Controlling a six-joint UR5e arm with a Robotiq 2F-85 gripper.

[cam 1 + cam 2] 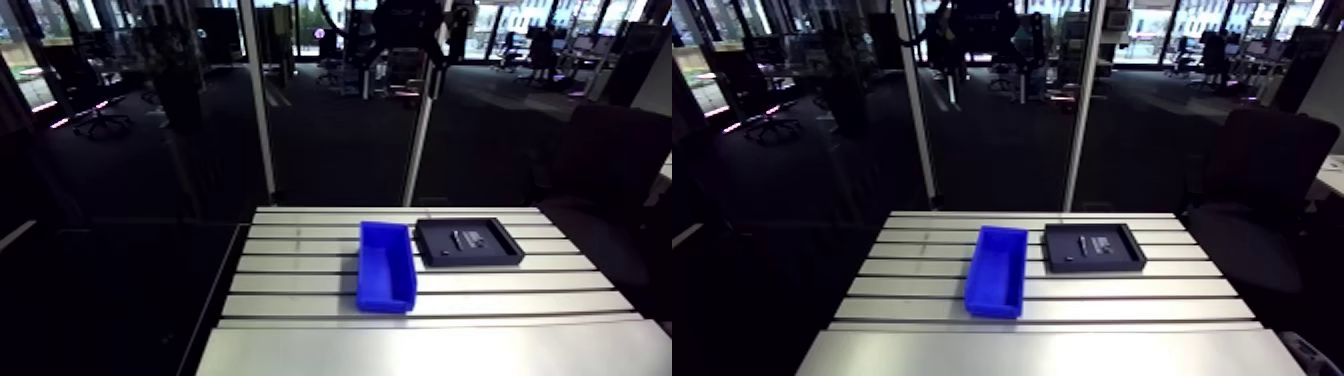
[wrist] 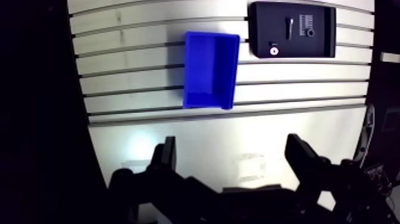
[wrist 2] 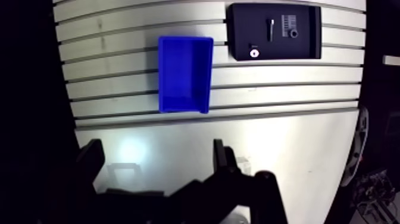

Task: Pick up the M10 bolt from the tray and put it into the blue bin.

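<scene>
2 fingers [image 2: 168, 158] spread wide abv table [image 2: 196, 128]; blue bin [image 2: 209, 70] well ahead.

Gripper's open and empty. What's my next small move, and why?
Probably carry the gripper forward toward the black tray, until the slim bolt-like piece sits between the fingers. The gripper hangs open over bare table, with tray and blue bin both well ahead, so descending now would reach nothing.
</scene>
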